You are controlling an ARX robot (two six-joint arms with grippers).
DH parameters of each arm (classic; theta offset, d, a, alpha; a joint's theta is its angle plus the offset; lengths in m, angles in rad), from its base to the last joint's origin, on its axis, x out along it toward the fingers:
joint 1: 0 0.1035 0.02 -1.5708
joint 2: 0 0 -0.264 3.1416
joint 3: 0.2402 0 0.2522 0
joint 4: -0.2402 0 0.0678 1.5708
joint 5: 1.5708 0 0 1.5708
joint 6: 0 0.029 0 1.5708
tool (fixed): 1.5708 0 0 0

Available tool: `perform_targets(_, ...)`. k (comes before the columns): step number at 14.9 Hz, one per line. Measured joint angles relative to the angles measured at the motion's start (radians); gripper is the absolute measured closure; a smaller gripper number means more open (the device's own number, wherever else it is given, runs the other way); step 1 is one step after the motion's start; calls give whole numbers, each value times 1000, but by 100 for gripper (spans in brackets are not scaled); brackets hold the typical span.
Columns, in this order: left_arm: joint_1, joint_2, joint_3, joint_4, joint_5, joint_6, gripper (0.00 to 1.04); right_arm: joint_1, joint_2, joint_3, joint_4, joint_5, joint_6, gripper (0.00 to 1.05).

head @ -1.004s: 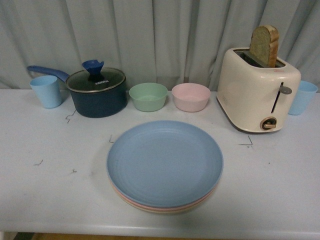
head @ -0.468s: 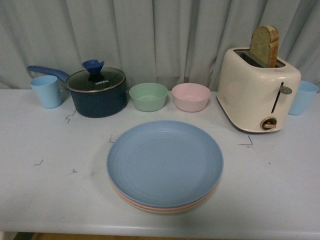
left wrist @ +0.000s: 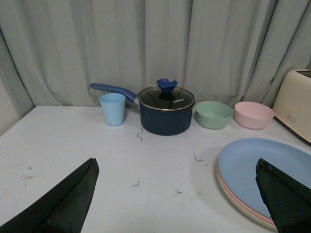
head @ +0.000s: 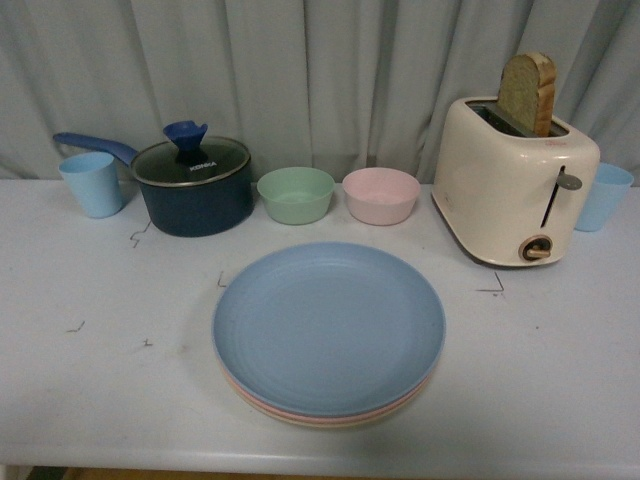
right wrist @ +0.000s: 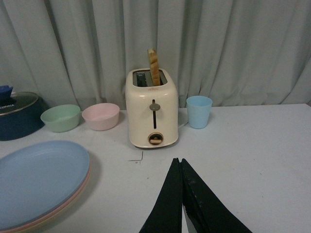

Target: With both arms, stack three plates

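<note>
White table (head: 90, 390) holds stacked plates (head: 328, 325), apart from both tools.

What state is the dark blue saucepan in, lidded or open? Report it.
Lidded. A glass lid with blue knob sits flat on the dark blue saucepan, its metal rim meeting the pot's edge all round; contents cannot be told.

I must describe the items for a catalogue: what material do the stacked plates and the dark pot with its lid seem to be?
The plates: probably matte plastic or wheat-straw composite, with dull pastel surfaces and faint concentric ridges. The pot: likely coated metal, with a smooth dark blue body. Its lid: clear glass with a metal rim and a blue knob, perhaps plastic.
</note>
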Motion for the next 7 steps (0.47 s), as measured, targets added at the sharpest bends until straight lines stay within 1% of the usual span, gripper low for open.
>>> perform_targets(1,0,0,0,0,0,0,7,0,0,0,-1,0,0,103)
perform_targets(2,0,0,0,0,0,0,7,0,0,0,0,0,0,93)
perform_targets(4,0,0,0,0,0,0,7,0,0,0,0,0,0,67)
perform_targets(5,0,0,0,0,0,0,7,0,0,0,0,0,0,44)
perform_targets(6,0,0,0,0,0,0,7,0,0,0,0,0,0,7)
perform_targets(7,0,0,0,0,0,0,7,0,0,0,0,0,0,6)
